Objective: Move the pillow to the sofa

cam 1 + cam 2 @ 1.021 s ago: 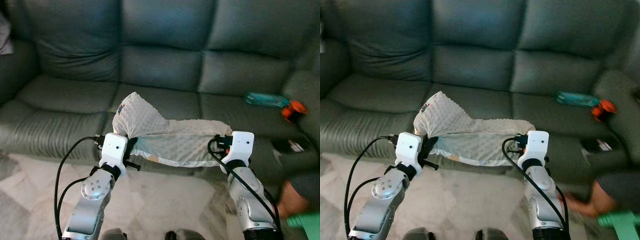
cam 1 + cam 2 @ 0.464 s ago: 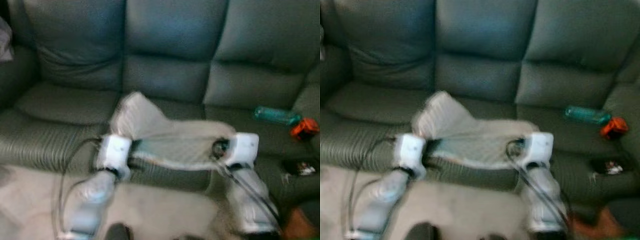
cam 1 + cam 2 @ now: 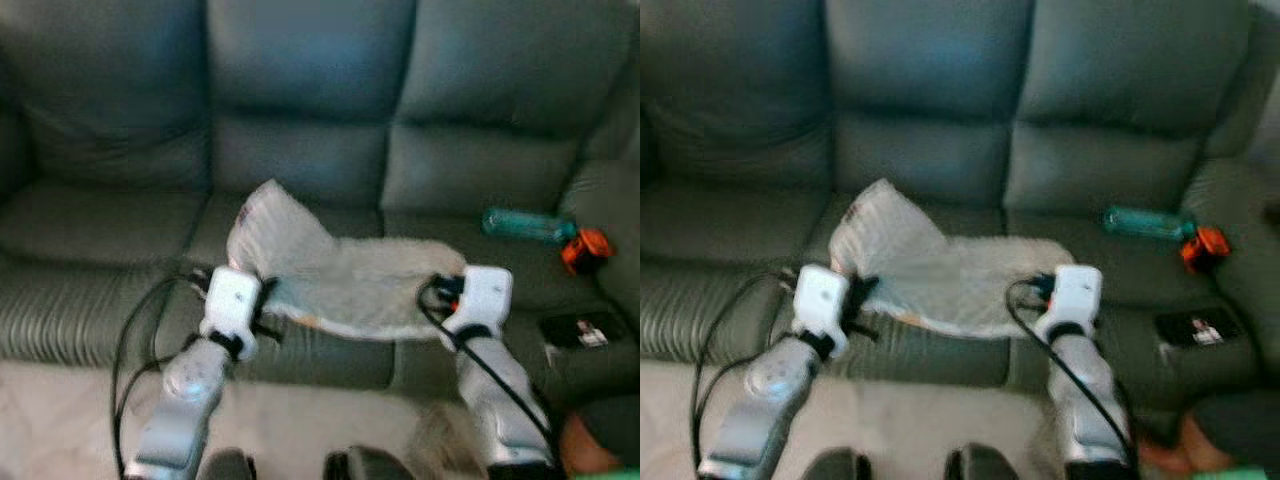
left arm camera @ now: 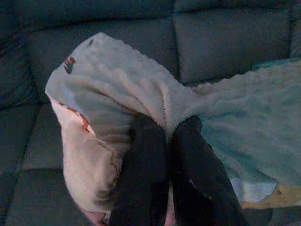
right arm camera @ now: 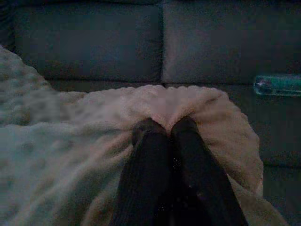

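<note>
We hold the pillow [image 3: 340, 280] stretched between left end effector [image 4: 165, 134] and right end effector [image 5: 164, 128], both clenched on its fabric, now nearer the sofa [image 3: 300, 150], over the seat's front edge; release looks close.

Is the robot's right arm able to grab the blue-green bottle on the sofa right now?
Probably not. The right gripper is shut on the pillow, so it is busy. The bottle lies apart on the sofa seat, further right.
</note>
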